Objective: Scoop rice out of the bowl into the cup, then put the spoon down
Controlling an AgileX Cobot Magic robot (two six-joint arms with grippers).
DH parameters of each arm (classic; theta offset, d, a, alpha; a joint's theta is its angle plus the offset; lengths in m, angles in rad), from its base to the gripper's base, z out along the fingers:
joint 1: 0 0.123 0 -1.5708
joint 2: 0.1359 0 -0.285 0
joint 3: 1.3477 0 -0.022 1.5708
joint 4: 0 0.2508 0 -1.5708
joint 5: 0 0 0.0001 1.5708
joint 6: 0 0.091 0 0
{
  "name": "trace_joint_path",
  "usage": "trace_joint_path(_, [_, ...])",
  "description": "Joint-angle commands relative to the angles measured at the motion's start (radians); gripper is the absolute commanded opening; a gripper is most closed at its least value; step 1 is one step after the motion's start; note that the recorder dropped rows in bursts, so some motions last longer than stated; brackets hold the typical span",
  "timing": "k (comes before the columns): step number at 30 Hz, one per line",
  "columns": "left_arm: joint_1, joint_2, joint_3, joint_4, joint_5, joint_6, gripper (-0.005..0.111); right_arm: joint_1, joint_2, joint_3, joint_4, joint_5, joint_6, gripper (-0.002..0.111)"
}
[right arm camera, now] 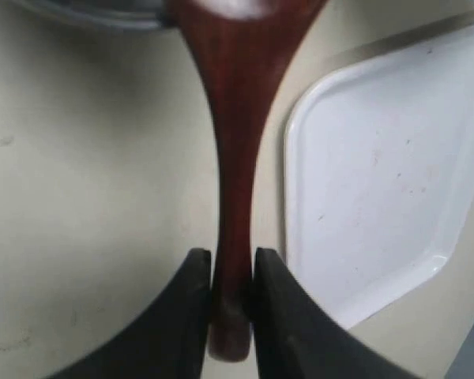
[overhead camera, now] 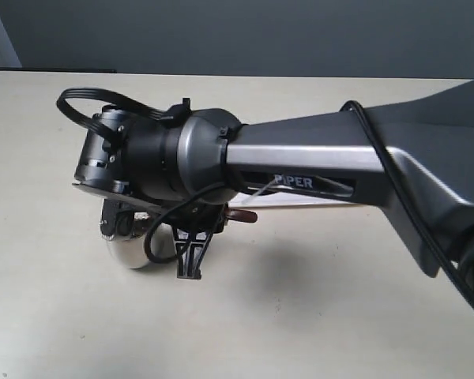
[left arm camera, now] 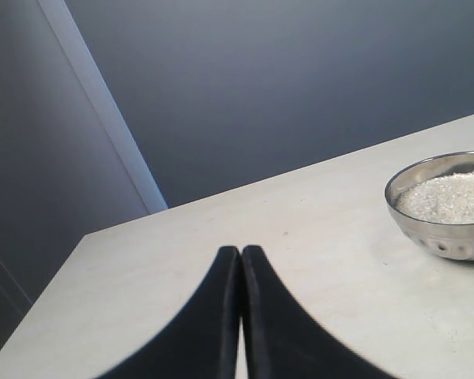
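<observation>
Wood is giving us a light, stiff, smooth spoon (right arm camera: 237, 142) that we are judging prone to swivelling. We are pinching it near the handle's end in the right gripper (right arm camera: 233, 257), jaws narrowed onto it. Its head is hanging over a polished rim, probably the cup (overhead camera: 134, 253). Fine loose rice (left arm camera: 450, 197) is heaping in the faceted bowl (left arm camera: 450, 237). The left gripper (left arm camera: 241, 251) is idling, fingers pressed together, empty. A white tray (right arm camera: 379, 181) is lying just beside the spoon.

On one worktop (left arm camera: 324, 237): one bowl (left arm camera: 449, 242), one heap of rice (left arm camera: 450, 197), one cup (overhead camera: 134, 254), one spoon (right arm camera: 235, 142), one tray (right arm camera: 379, 174); left hand (left arm camera: 241, 251) and right hand (right arm camera: 232, 254) make two.
</observation>
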Motion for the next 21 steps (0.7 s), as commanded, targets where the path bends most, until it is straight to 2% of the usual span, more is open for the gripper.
trace_joint_path(1, [-0.004, -0.005, -0.002, -0.005, -0.005, -0.005, 0.0, 0.022, -0.014, 0.008, -0.038, -0.004, 0.039, -0.001])
trace_joint_path(13, [-0.004, -0.005, -0.002, -0.005, -0.005, -0.005, 0.0, 0.04, -0.014, 0.05, -0.171, -0.004, 0.176, -0.001])
trace_joint_path(21, [-0.004, -0.005, -0.002, -0.005, -0.005, -0.005, 0.0, 0.081, -0.014, 0.052, -0.175, -0.056, 0.183, -0.001])
